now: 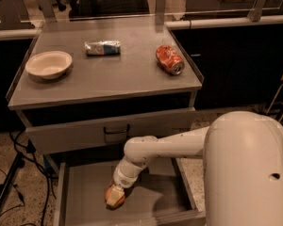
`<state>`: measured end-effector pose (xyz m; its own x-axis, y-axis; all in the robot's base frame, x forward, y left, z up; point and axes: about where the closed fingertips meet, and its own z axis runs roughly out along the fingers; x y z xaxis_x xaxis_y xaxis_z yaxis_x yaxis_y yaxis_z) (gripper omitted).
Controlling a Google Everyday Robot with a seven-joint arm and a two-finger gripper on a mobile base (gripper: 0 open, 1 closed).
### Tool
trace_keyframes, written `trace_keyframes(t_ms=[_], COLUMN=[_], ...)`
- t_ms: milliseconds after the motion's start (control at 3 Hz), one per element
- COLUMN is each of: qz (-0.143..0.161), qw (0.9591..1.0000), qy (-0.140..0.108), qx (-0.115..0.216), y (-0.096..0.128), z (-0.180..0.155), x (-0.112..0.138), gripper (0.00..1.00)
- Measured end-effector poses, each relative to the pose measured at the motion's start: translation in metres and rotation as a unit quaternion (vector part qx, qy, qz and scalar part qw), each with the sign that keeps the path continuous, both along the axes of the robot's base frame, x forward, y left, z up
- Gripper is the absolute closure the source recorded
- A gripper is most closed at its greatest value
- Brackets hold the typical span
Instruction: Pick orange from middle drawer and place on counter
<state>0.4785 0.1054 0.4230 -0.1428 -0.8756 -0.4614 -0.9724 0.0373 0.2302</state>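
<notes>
The tool (115,196) is reaching down into the middle drawer (155,197) and touching the orange (107,195) low inside it; whether it is clamping the fruit or has it off the drawer floor, I cannot tell.

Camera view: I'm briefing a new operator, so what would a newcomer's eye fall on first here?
The bulky white arm fills the lower right, reaching down into the open middle drawer, where the gripper is at the orange. Up on the counter are a white bowl at left, a blue-white packet toward the back and a red-orange soda can on its side at right.
</notes>
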Motion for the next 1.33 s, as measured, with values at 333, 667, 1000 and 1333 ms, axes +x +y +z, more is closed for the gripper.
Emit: trace_keyframes(t_ms=[333,667,1000,1333], qz=[-0.014,-0.020,-0.021,-0.021], qw=[0.9999,0.9998,0.9997,0.9997], qy=[-0.002,0.003,-0.003,-0.003], qx=[-0.005,-0.007,-0.009,-0.009], y=[-0.012,-0.021,-0.029,-0.029], z=[0.040,0.085,0.140,0.140], x=[-0.002,-0.003,-0.008,-0.008], gripper=[1.00,1.00,1.00,1.00])
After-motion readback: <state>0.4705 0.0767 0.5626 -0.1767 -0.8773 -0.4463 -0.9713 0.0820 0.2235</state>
